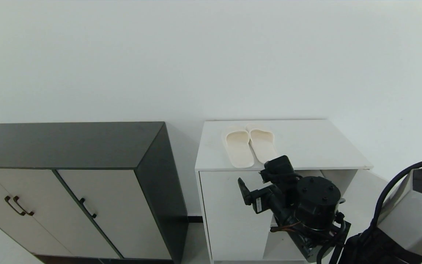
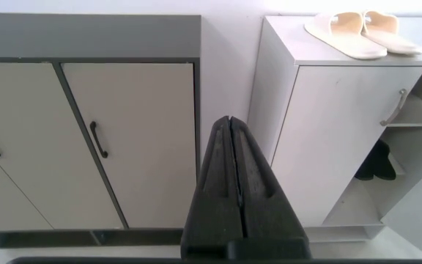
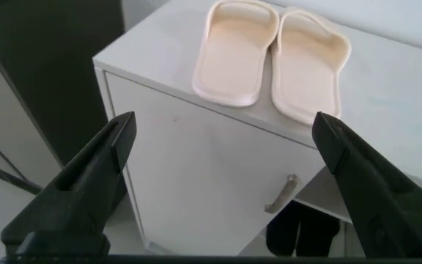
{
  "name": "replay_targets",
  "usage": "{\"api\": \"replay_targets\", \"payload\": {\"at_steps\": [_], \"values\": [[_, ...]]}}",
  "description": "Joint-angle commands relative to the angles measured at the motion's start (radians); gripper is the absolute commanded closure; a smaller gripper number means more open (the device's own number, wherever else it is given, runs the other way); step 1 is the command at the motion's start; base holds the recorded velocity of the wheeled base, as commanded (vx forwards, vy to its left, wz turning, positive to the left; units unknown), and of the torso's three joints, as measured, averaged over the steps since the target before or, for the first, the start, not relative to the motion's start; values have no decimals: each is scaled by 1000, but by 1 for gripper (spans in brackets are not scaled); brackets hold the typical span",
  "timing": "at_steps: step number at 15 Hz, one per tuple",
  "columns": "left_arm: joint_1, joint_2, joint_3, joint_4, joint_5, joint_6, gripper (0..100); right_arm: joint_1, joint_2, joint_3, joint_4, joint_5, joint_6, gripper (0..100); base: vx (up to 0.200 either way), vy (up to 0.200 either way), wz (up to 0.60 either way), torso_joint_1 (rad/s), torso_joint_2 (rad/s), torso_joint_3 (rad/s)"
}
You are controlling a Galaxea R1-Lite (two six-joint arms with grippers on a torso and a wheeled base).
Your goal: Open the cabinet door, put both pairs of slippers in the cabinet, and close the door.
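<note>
Slippers [image 1: 249, 146], cream, side by side atop white cabinet [image 1: 313, 146]; right gripper [image 3: 224, 125] spread wide before them; left gripper [image 2: 231, 125] pressed closed.

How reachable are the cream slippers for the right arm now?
Likely yes: the open right tool hangs just in front of the cream slippers atop the white cabinet, nothing between.

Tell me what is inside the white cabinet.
The white cabinet is open on its right side: a shelf shows, with dark slippers on the level below. The door covers the left half, so anything behind it is hidden.
</note>
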Motion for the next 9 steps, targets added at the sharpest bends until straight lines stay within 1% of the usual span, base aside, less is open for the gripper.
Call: {"api": "replay_targets", "payload": {"at_steps": [1, 2, 4, 5, 6, 8, 9], "values": [[0, 1, 0, 0, 1, 0, 100, -6, 12, -36, 35, -7, -16, 0, 0, 0, 0, 0, 0, 0], [0, 1, 0, -1, 1, 0, 100, -7, 5, -75, 124, -12, -2, 0, 0, 0, 0, 0, 0, 0], [0, 1, 0, 0, 1, 1, 100, -13, -45, -134, 328, -12, 89, 0, 0, 0, 0, 0, 0, 0], [0, 1, 0, 0, 1, 1, 100, -13, -77, -177, 446, -22, 141, 0, 0, 0, 0, 0, 0, 0], [0, 1, 0, 0, 1, 1, 100, -13, -91, -218, 521, -59, 182, 0, 0, 0, 0, 0, 0, 0], [0, 1, 0, 0, 1, 1, 100, -18, -71, -295, 566, -170, 224, 0, 0, 0, 0, 0, 0, 0], [0, 1, 0, 0, 1, 1, 100, -24, -62, -299, 566, -182, 225, 0, 0, 0, 0, 0, 0, 0]]}}
